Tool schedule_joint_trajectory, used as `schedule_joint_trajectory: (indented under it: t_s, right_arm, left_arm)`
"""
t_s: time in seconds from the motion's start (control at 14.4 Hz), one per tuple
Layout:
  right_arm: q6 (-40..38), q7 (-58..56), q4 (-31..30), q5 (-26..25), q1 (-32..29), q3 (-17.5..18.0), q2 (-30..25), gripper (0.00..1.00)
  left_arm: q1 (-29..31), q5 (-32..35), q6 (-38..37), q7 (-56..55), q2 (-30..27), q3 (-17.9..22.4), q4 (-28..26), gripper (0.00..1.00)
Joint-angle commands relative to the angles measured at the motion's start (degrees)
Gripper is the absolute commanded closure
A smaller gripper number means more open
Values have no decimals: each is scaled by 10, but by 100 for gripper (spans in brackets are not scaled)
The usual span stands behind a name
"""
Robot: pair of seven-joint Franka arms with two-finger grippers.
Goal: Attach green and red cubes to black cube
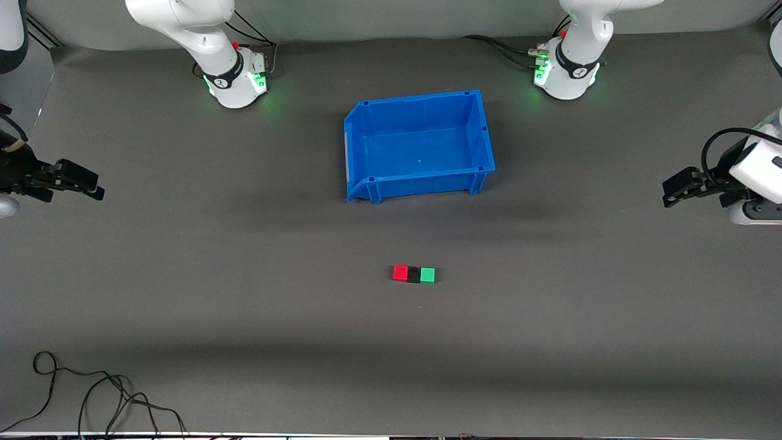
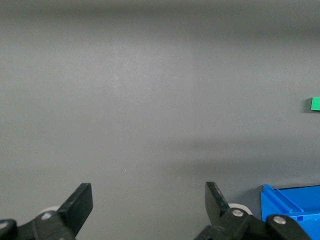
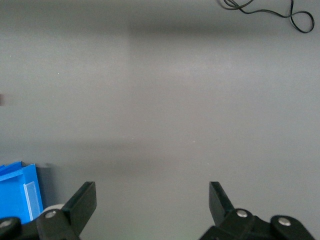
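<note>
The left jaws (image 2: 149,200) stand wide apart with nothing between them, hanging over bare gray desk (image 1: 183,293) at the left arm's end, close to that desk edge. In the left wrist view the two black fingers (image 2: 80,202) frame only open mat, with a corner of the blue bin (image 2: 290,205) beside one finger and the green cube (image 2: 315,103) showing small, well apart from the jaws.

The right jaws (image 3: 151,202) are likewise spread apart and empty, over the desk at the right arm's end, by that edge. Their wrist view shows plain mat between the fingers (image 3: 82,202), a corner of the blue bin at one side, and a loose black cable (image 3: 270,10) well away. Both arms wait, drawn back to the two ends.

On a clock face laid over the front view, the left gripper (image 1: 681,189) sits at 3 o'clock and the right gripper (image 1: 82,180) at 9. The blue bin (image 1: 360,143), open-topped and empty, lies just toward 12 from the middle, between the two arm bases.

Toward 6 from the bin, nearer the front camera, the three cubes sit in one tight row on the desk: red cube (image 1: 401,272) toward the right arm's end, black cube (image 1: 414,275) in the middle, green cube (image 1: 427,275) toward the left arm's end, each touching its neighbour. Wide bare desk surrounds the row on all sides. The black cable (image 1: 91,391) lies at about 8 o'clock, by the near edge.
</note>
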Motion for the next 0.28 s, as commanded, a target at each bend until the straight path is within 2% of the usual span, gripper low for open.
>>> schedule_joint_trajectory:
  t_s: [0.0,0.21]
  right_arm:
    - [-4,-1,-4,-5,-2,5,-7,0]
    - [-8,-2,-4,-5,-2,5,-8,0]
  left_arm:
    - [2,2,-6,9,5,2,18,0]
    - [4,2,-12,9,5,3,18,0]
